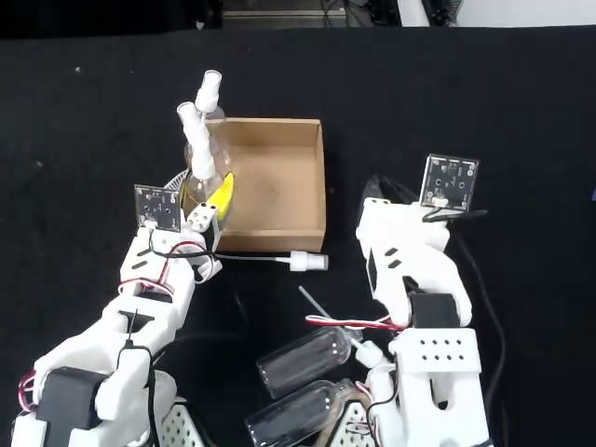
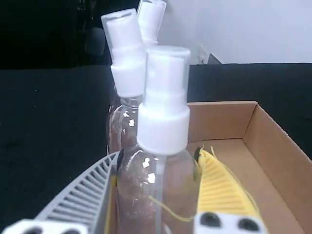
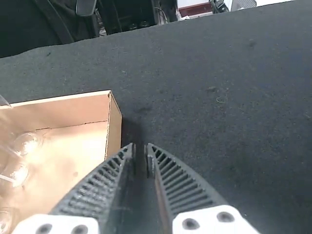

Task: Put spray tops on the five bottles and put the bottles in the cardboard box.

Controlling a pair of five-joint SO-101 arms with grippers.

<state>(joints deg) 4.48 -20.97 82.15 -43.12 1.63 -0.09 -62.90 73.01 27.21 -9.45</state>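
Note:
My left gripper (image 1: 209, 200) is shut on a clear bottle (image 2: 156, 180) with a white spray top (image 2: 163, 107), held upright at the left wall of the cardboard box (image 1: 279, 182). Close behind it stand two more topped bottles (image 2: 124, 63). A loose spray top (image 1: 307, 262) with its tube lies on the table just in front of the box. Two bottles without tops (image 1: 303, 358) lie near the arms' bases. My right gripper (image 3: 139, 156) hangs shut and empty, to the right of the box (image 3: 63, 141).
The table is covered in black cloth (image 1: 466, 102). A thin white tube (image 1: 315, 303) lies between the loose top and the lying bottles. The right arm's body (image 1: 419, 279) stands beside those bottles. Open cloth lies right of and behind the box.

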